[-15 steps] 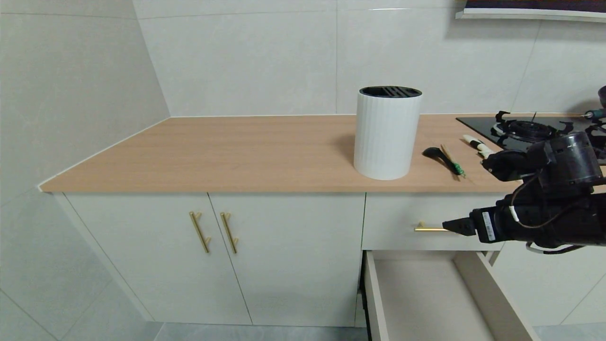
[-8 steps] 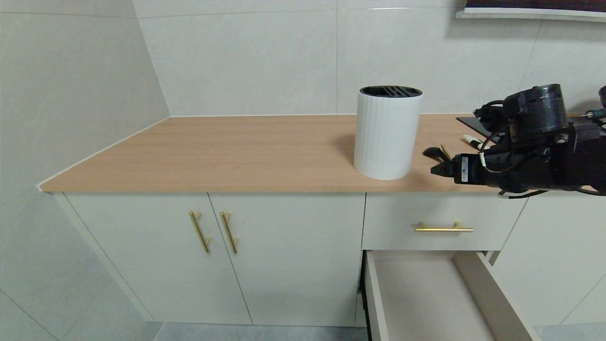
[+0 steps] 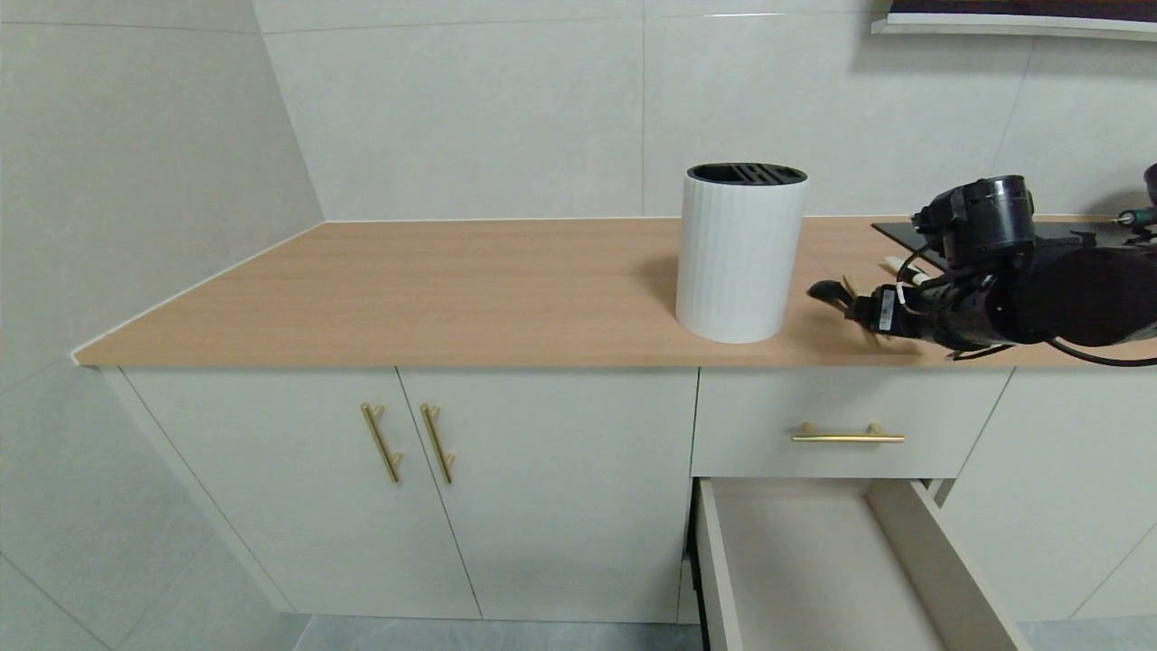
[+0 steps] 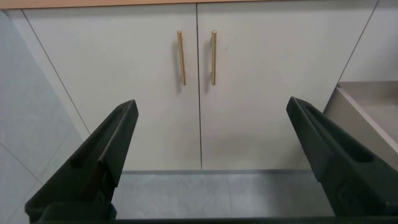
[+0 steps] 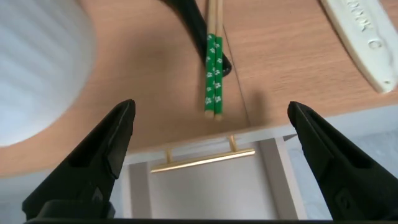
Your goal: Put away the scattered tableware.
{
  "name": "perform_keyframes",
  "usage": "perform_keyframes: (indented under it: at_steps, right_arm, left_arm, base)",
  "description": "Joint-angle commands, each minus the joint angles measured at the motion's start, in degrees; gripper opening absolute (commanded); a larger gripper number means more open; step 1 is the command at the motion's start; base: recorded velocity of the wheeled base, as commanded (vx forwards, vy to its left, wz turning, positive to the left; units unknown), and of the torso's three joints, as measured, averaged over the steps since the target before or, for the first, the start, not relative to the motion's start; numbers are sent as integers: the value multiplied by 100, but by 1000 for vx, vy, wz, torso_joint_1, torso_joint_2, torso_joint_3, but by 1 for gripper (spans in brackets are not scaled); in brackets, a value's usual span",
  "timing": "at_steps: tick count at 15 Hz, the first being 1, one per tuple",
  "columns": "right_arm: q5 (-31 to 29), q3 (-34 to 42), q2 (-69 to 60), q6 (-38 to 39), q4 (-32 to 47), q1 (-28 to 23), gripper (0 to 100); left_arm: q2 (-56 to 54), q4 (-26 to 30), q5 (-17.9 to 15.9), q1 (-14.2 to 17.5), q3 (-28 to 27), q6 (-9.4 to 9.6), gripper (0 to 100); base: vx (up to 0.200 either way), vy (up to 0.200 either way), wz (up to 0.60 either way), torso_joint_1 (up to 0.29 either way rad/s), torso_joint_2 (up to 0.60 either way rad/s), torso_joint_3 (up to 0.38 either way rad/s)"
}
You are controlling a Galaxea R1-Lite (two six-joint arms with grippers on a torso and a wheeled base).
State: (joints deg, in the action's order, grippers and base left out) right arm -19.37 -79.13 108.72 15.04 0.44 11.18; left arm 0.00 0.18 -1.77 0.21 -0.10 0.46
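Observation:
A pair of wooden chopsticks (image 5: 214,68) with green ends lies on the wooden countertop (image 3: 470,289), crossing the handle of a black spoon (image 5: 194,25). In the head view the black spoon (image 3: 824,291) rests just right of a tall white ribbed utensil holder (image 3: 739,253). A white-handled utensil (image 5: 364,37) lies further right. My right gripper (image 5: 210,106) hovers open just above the counter's front edge, its fingers spread either side of the chopsticks' green ends, touching nothing. In the head view the right gripper (image 3: 866,312) covers most of the chopsticks. My left gripper (image 4: 211,102) is open and empty, low before the cabinet doors (image 4: 199,93).
An open, empty drawer (image 3: 723,561) juts out below the counter at the right, under a shut drawer with a brass handle (image 3: 847,438). A black hob (image 3: 904,233) sits at the counter's far right. The counter left of the holder is bare.
My right arm rose from in front of the drawer fronts to counter height, then moved in over the chopsticks. The tableware has not moved.

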Motion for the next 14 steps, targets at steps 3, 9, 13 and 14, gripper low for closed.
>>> perform_keyframes:
  at_steps: [3, 9, 13, 14]
  right_arm:
    - [-32, -103, 361, -1, 0, -90, 100]
    - [-23, -103, 343, -1, 0, -116, 0]
    - [-23, -94, 308, 7, 0, -116, 0]
    - [-23, -85, 264, 7, 0, -116, 0]
  left_arm:
    - [0, -1, 1, 6, 1, -2, 100]
    - [0, -1, 1, 6, 1, -2, 100]
    - [0, -1, 1, 6, 1, -2, 100]
    - [0, -1, 1, 6, 1, -2, 100]
  base:
    - [0, 0, 0, 0, 0, 0]
    - [0, 0, 0, 0, 0, 0]
    - [0, 0, 0, 0, 0, 0]
    - [0, 0, 0, 0, 0, 0]
